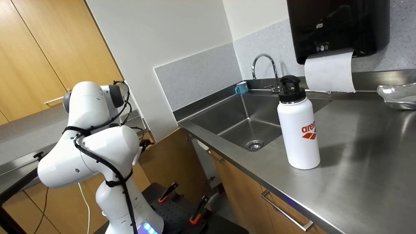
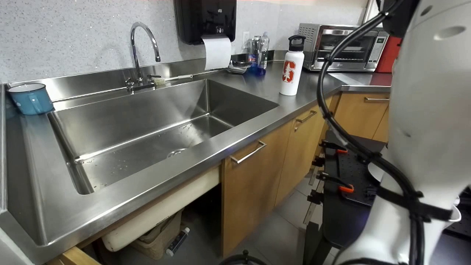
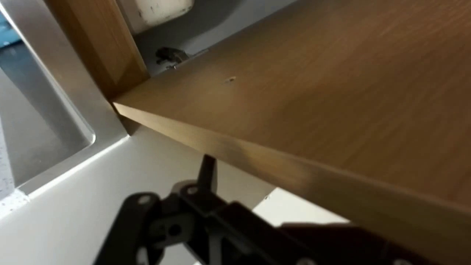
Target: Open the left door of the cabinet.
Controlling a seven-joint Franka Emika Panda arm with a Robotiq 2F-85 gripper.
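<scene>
Standing open, the left door (image 3: 331, 110) of the cabinet (image 2: 254, 184) sits beside the end effector (image 3: 208, 163); clenched or released, I can't tell.

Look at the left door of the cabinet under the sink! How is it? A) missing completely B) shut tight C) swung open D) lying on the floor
C: the left door stands swung out from the cabinet, leaving part of the space under the sink uncovered.

both exterior views: overlook sink (image 1: 223, 114) | wrist: close by left door (image 3: 312, 103)
</scene>
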